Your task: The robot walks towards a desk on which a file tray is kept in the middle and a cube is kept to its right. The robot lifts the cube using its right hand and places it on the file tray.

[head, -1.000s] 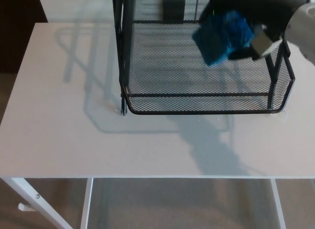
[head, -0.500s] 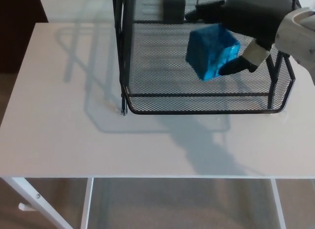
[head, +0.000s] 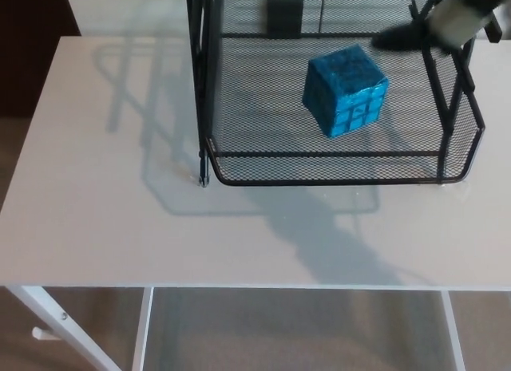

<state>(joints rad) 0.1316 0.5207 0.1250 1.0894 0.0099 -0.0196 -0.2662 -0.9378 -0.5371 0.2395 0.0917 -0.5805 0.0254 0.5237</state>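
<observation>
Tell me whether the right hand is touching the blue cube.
Apart. The head view shows bare mesh of the file tray between the right hand, near the top right, and the blue cube.

Bright light; soft file tray [head: 335, 180] shadows across desk [head: 88, 227]; slight blur.

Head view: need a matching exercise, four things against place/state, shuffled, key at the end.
Things:
1. cube
2. file tray
3. right hand
4. desk

Place or state:
A. at the picture's top right edge, apart from the cube
B. white, bears the tray
C. black wire mesh, standing on the desk
D. blue, resting on the tray's mesh floor

Pairs: 1-D, 2-C, 3-A, 4-B.
</observation>
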